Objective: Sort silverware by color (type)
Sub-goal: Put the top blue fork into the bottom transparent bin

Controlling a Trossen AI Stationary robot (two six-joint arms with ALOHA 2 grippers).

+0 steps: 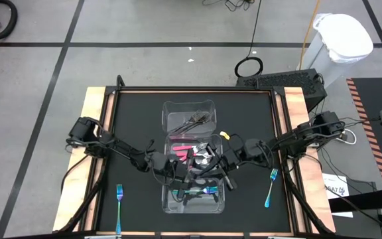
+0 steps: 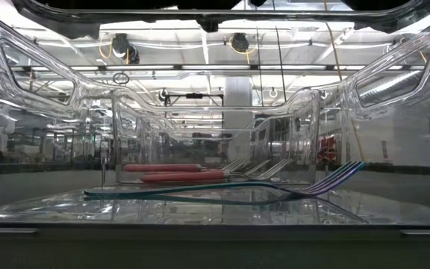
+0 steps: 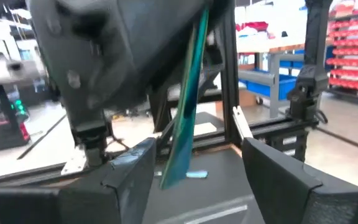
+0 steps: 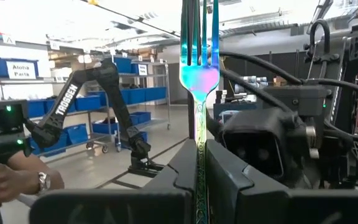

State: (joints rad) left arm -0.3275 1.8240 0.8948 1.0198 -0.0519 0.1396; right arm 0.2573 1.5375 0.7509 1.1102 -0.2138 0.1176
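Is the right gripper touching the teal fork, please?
Touching. The right wrist view shows the right gripper shut on the teal fork, handle pinched between its fingers.

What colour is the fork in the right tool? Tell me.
Iridescent teal-to-purple fork, clearest in the right wrist view.

1. Both hands, left hand [image 1: 176,167] and right hand [image 1: 212,166], crowd the middle clear container [image 1: 192,150], blocking it.
2. The far container [image 1: 190,114] is unobstructed from above.
3. Black table [image 1: 138,119] lies bare left and right, save two loose blue forks [image 1: 119,207] [image 1: 270,187].
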